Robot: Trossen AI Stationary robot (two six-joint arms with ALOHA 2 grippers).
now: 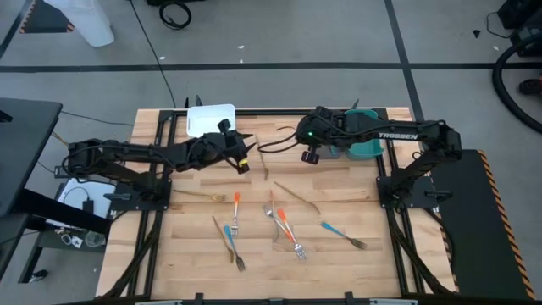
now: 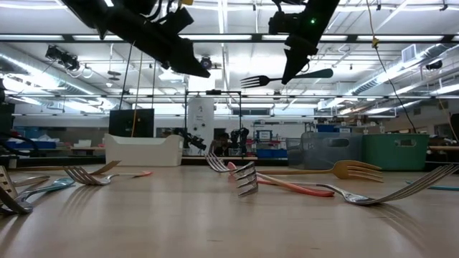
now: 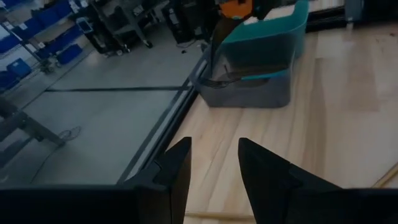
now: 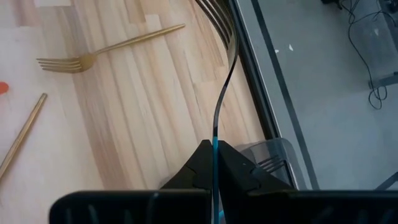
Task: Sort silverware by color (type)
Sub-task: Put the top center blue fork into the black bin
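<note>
My right gripper (image 1: 309, 156) is in the air over the table's far middle, shut on a blue-handled fork (image 2: 287, 77) with metal tines. The fork is level, and its tines (image 2: 251, 81) point toward the table's left. My left gripper (image 3: 214, 168) is open, holds nothing, and hovers near the white bin (image 1: 210, 119). Several forks lie flat on the table: gold ones (image 1: 264, 161), orange-handled ones (image 1: 236, 212) and blue-handled ones (image 1: 343, 230). My right gripper pinches the fork's blue handle (image 4: 214, 149) between its two fingers, with the fork set on edge in the gap. The fingers slant down from above and cross the handle. The neck and tines (image 4: 217, 18) stick out ahead. The fork is lifted clear of the table.
A grey bin (image 3: 249, 87) and a teal bin (image 3: 273, 34) stand side by side at the table's far right, close to my right gripper. A gold fork (image 4: 99, 53) lies below it. The table's far edge (image 4: 249, 74) runs just beyond.
</note>
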